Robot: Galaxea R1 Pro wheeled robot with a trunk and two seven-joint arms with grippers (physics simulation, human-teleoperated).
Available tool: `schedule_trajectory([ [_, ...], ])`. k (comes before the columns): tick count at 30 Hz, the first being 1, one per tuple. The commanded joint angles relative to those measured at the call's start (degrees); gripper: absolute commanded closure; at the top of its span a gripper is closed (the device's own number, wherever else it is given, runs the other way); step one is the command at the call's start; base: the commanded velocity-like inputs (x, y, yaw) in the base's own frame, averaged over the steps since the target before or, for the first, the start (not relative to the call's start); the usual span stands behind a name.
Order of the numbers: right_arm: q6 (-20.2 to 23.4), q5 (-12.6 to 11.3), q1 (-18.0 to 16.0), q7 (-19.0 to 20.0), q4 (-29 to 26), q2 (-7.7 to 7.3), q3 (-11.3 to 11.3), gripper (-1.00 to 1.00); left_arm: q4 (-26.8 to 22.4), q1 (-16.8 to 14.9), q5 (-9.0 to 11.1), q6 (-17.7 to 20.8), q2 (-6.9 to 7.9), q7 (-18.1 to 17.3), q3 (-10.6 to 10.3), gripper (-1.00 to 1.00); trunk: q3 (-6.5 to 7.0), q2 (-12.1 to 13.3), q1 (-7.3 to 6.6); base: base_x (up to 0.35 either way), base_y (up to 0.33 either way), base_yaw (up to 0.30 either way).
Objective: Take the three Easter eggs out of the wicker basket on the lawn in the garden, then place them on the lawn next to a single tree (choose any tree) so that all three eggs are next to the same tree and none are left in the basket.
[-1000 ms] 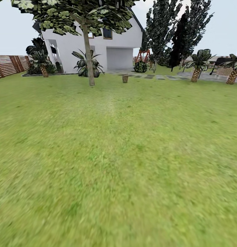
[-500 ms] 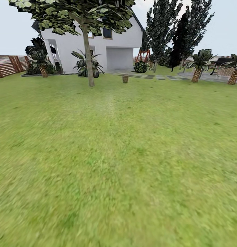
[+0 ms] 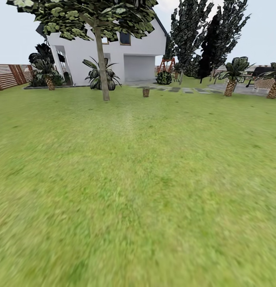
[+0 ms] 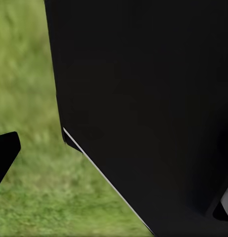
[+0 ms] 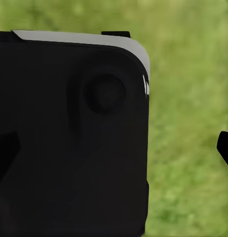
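Lawn (image 3: 138,191): open grass is crossed — small brown object (image 3: 146,92) far ahead.
Progress: nothing judged placed yet.
Tools: state cannot be told.

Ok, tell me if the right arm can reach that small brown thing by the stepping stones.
Probably not. The small brown object sits far across the lawn, right of the tree; open grass leaves the way free, but the base must drive closer.
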Motion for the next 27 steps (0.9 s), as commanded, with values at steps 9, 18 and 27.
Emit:
schedule_trajectory([
  [9,-0.19,-0.03,-0.03,-0.03,0.05,0.00,0.01,-1.00,0.00,-0.02,0.01,-0.01,-0.01,-0.02,-0.03,-1.00,-0.05,-0.02,0.02,0.265,0.000,0.000],
  [18,-0.19,-0.03,-0.03,-0.03,0.05,0.00,0.01,-1.00,0.01,-0.02,-0.04,0.01,-0.01,-0.02,-0.03,-1.00,-0.05,-0.02,0.02,0.336,0.000,0.000],
  [27,-0.19,-0.03,-0.03,-0.03,0.05,0.00,0.01,-1.00,0.00,-0.02,-0.04,0.02,-0.01,-0.02,-0.03,-1.00,-0.05,-0.02,0.02,0.340,0.000,0.000],
])
